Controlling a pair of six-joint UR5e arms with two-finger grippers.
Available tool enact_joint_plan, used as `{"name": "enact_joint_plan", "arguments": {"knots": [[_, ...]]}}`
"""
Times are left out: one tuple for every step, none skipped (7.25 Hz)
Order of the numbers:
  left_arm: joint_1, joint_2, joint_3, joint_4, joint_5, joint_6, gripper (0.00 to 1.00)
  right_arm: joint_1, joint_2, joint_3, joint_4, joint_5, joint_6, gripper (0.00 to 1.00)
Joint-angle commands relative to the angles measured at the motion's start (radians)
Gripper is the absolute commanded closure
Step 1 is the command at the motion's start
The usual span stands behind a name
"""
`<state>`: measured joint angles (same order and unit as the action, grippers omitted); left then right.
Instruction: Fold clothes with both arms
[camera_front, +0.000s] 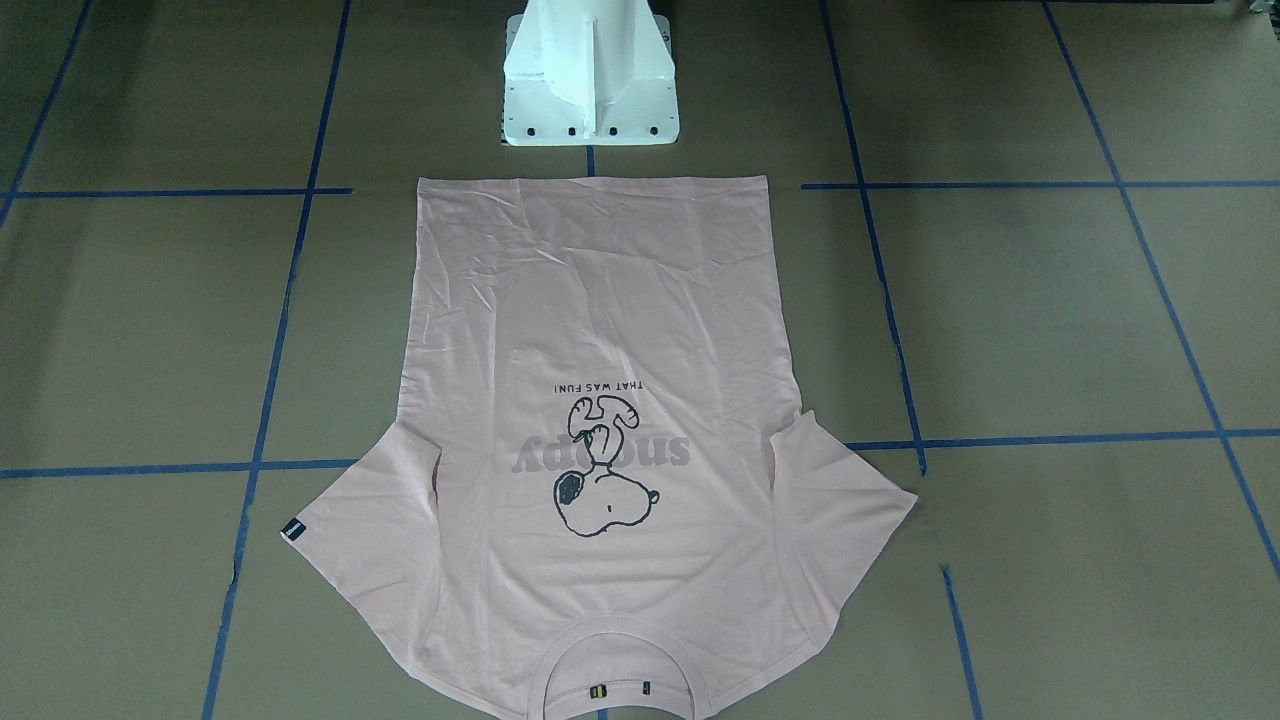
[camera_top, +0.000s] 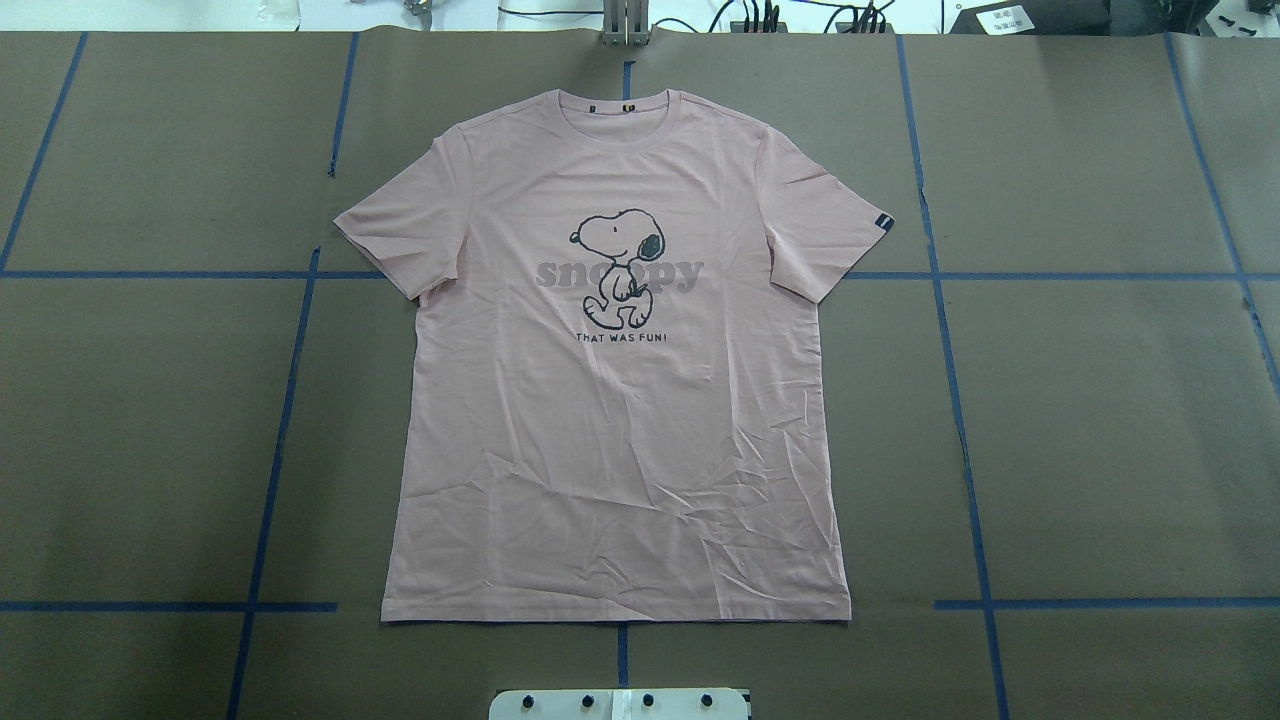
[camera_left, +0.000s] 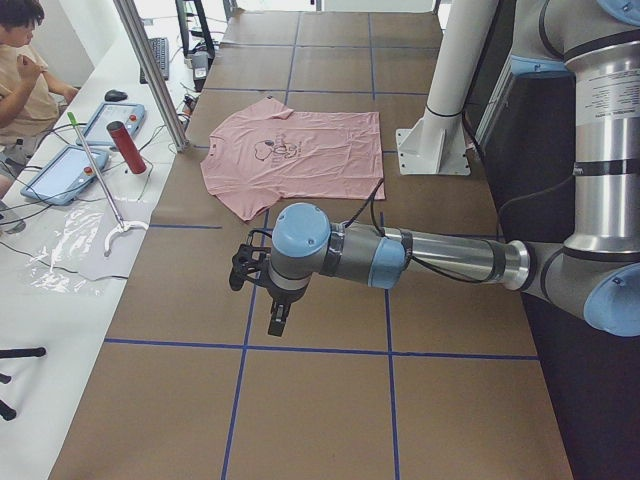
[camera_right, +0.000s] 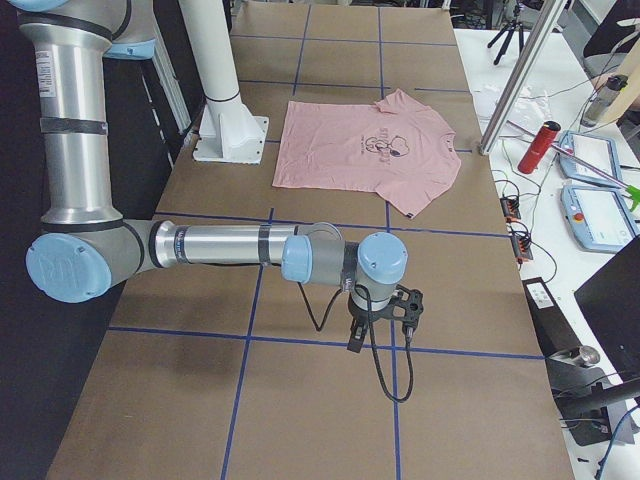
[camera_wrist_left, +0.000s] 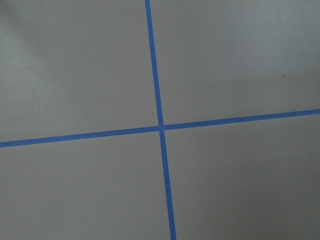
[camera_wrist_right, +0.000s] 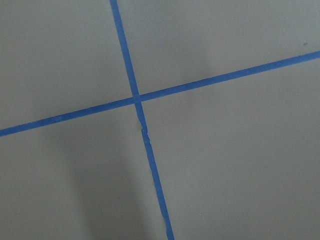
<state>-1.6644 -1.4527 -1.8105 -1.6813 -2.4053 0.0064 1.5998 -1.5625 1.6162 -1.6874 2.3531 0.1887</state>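
Note:
The light pink T-shirt (camera_top: 620, 400) lies flat and spread out, print up, with its collar at the far side from the robot and its hem near the white pedestal. It also shows in the front-facing view (camera_front: 600, 330) and in both side views (camera_left: 300, 150) (camera_right: 360, 145). My left gripper (camera_left: 272, 318) hangs over bare table well to the shirt's left. My right gripper (camera_right: 356, 338) hangs over bare table well to its right. Both show only in the side views, so I cannot tell whether they are open or shut. The wrist views show only brown table with blue tape crosses.
The white pedestal (camera_front: 590, 90) stands at the shirt's hem. Blue tape lines (camera_top: 290, 400) grid the brown table. Past the far edge, a side bench holds a red bottle (camera_left: 127, 147), tablets (camera_left: 110, 120) and a metal post (camera_left: 155, 75); an operator (camera_left: 20, 60) sits there.

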Motion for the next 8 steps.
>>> {"name": "enact_joint_plan", "arguments": {"knots": [[0.002,0.000,0.000,-0.015,0.000,0.027,0.00,-0.009,0.007,-0.002,0.006,0.000,0.003,0.00],[0.003,0.000,0.007,-0.018,0.000,0.027,0.00,-0.036,0.006,-0.012,0.077,0.000,0.008,0.00],[0.003,0.002,0.007,-0.018,0.000,0.027,0.00,-0.043,0.002,-0.030,0.136,0.015,0.009,0.00],[0.003,0.002,0.008,-0.020,0.002,0.027,0.00,-0.052,0.002,-0.038,0.155,0.043,0.009,0.00],[0.003,0.002,0.019,-0.018,0.000,0.027,0.00,-0.072,0.002,-0.035,0.166,0.067,0.008,0.00],[0.003,0.002,0.023,-0.018,0.000,0.024,0.00,-0.127,0.002,-0.038,0.252,0.134,0.012,0.00],[0.005,0.002,0.022,-0.018,0.000,0.023,0.00,-0.185,0.007,-0.041,0.375,0.135,0.020,0.00],[0.005,0.002,0.034,-0.018,0.000,0.024,0.00,-0.255,0.047,-0.056,0.426,0.132,0.096,0.00]]}}
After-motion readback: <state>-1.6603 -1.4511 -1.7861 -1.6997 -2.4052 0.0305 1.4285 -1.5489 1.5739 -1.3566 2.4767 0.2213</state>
